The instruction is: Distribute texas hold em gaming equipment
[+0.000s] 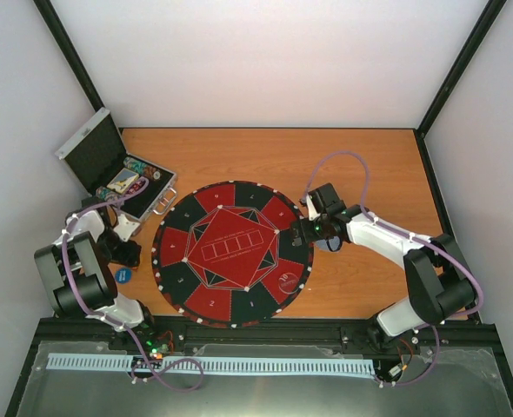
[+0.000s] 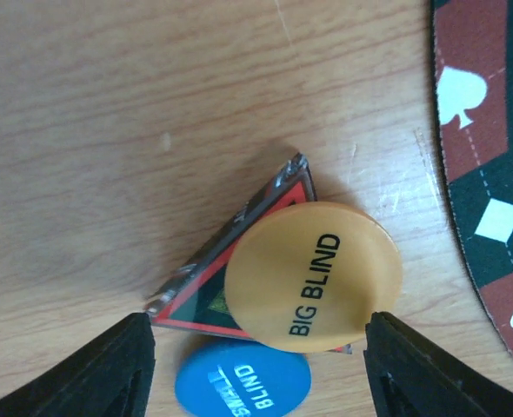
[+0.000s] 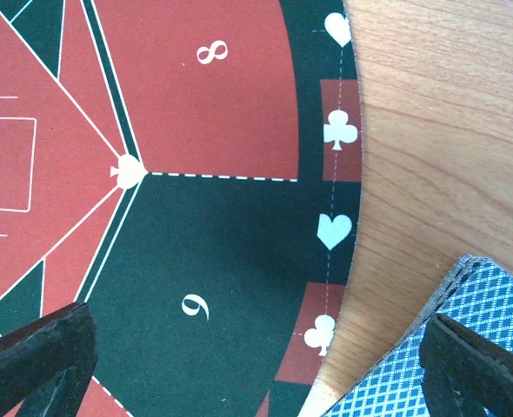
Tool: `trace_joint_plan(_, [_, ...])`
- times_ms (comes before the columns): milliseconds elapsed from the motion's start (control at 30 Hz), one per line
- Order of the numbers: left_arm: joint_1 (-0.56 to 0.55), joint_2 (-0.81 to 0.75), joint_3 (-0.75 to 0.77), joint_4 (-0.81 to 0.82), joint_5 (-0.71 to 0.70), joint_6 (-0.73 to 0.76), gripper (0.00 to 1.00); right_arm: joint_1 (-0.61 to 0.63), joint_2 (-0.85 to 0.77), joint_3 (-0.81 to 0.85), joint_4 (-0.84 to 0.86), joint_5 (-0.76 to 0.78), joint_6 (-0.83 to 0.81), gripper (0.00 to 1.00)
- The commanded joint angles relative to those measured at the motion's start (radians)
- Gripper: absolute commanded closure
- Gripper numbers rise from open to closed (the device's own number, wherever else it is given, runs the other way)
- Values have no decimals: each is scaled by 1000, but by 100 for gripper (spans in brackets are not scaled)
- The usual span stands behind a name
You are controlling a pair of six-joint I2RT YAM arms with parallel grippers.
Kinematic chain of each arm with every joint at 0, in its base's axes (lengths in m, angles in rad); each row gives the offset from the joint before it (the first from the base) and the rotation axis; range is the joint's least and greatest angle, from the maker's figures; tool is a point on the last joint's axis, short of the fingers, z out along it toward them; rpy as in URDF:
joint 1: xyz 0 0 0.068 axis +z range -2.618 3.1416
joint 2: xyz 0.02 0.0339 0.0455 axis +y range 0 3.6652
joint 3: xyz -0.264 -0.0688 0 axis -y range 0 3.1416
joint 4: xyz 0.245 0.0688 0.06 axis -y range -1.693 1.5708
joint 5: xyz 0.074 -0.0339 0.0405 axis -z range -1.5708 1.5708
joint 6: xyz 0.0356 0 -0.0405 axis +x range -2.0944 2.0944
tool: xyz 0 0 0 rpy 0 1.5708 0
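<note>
In the left wrist view an orange BIG BLIND button (image 2: 313, 276) lies on a dark red-edged triangular marker (image 2: 206, 287). A blue SMALL BLIND button (image 2: 242, 385) sits lower, on the wood, and also shows as the blue button (image 1: 123, 274) from above. My left gripper (image 2: 256, 365) straddles the stack: one finger touches the marker's left corner, the other the orange button's rim. My right gripper (image 3: 256, 365) hangs open over the round mat's rim (image 3: 330, 230) with nothing between its fingers. A stack of blue-backed cards (image 3: 487, 308) lies on the wood beside its right finger.
The round red-and-black mat (image 1: 233, 253) fills the table's middle. An open silver case (image 1: 117, 169) with chips inside stands at the back left, just beyond my left gripper (image 1: 122, 241). My right gripper (image 1: 313, 228) is at the mat's right edge. Walls close in on three sides.
</note>
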Motion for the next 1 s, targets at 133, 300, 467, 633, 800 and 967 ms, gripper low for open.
trace_joint_plan(133, [6, -26, 112, -62, -12, 45, 22, -12, 6, 6, 14, -3, -9, 0])
trace_joint_plan(300, [81, -55, 99, -81, -52, 94, 14, -15, -1, 5, 14, -3, -11, 0])
trace_joint_plan(467, [235, -63, 128, -120, -74, 112, 7, -28, -16, 13, 9, -22, -9, 0])
trace_joint_plan(633, [258, -179, -1, -82, -105, 139, 0, -29, -26, 27, -16, -12, -4, 0])
trace_joint_plan(800, [258, -265, -118, 15, -75, 165, 0, -28, -22, 82, -78, -7, -9, 0])
trace_joint_plan(967, [257, -224, -112, 57, 18, 170, 0, -13, -25, 214, -190, 53, -31, 0])
